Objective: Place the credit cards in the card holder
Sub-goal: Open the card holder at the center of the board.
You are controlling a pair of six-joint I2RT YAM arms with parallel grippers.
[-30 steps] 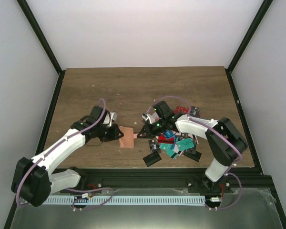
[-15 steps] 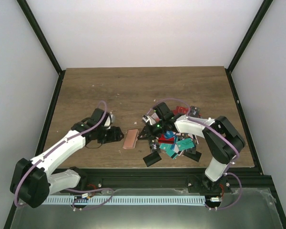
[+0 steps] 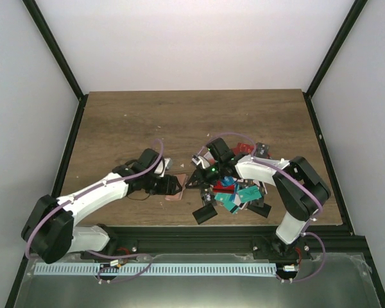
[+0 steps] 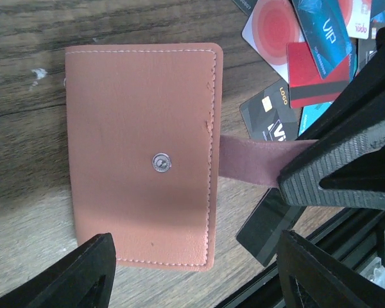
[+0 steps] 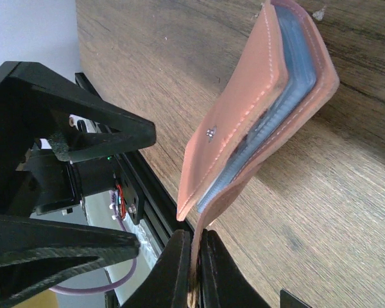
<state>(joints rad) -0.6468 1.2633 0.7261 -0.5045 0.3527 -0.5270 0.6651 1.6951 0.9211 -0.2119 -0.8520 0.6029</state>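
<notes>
The card holder [image 4: 141, 154], salmon-brown with a metal snap, is held up off the wood in front of my left gripper [image 4: 199, 276]. That gripper is open, one finger on each side of the holder's near edge and neither touching it. My right gripper [image 5: 194, 240] is shut on the card holder's [image 5: 244, 122] lower flap, and bluish pockets show between the parted leaves. From above, the left gripper [image 3: 172, 186] hovers over the card holder [image 3: 178, 195] and the right gripper [image 3: 194, 180] is at its right edge. The credit cards [image 3: 234, 192] lie in a mixed pile under the right arm, some of these credit cards [image 4: 308, 38] beside the holder.
A black card [image 4: 269, 224] lies close to the holder's near right corner. The black frame rail [image 3: 179, 231] runs along the table's near edge, in front of both grippers. Bare wooden table [image 3: 192, 122] stretches behind the arms, bounded by white walls.
My left gripper opened and let go of the card holder, drew back, then moved right over it. The holder folded from spread flat to nearly closed. The right gripper kept its grip.
</notes>
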